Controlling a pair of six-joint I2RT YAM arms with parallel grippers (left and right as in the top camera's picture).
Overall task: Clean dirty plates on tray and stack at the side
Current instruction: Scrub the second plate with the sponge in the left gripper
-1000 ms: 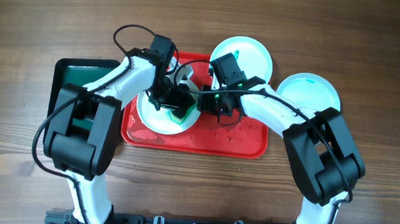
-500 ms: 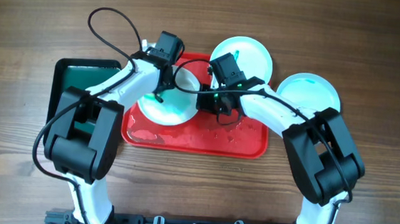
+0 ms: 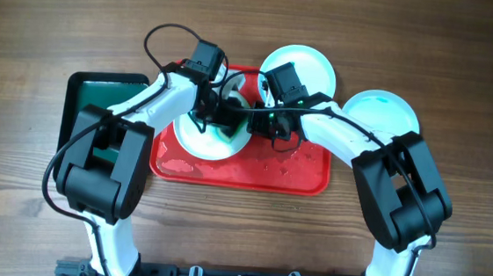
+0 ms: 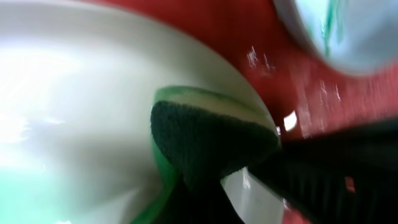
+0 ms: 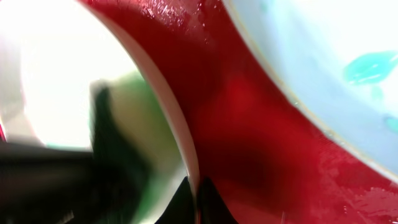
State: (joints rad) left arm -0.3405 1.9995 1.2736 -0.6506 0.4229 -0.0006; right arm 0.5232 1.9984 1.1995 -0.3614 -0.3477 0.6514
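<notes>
A white plate [image 3: 195,138] lies on the left half of the red tray [image 3: 288,172]. My left gripper [image 3: 219,118] is shut on a green sponge with a dark scouring face [image 4: 208,137] and presses it on this plate [image 4: 68,93]. My right gripper [image 5: 196,198] is shut on the plate's right rim [image 5: 177,124]. In the overhead view it [image 3: 254,123] is at the tray's middle. A second plate [image 3: 309,65] rests at the tray's back edge. It shows a teal smear in the right wrist view [image 5: 370,65]. A third, smeared plate [image 3: 381,113] sits on the table to the right of the tray.
A smaller dark green tray [image 3: 100,91] with a black rim sits on the table left of the red tray, under my left arm. Water drops glisten on the red tray floor [image 3: 271,165]. The two arms meet closely over the tray's back half.
My left gripper swept the sponge from the plate's right side up to its back left, then back toward the right rim. My right gripper kept its hold on the rim.
</notes>
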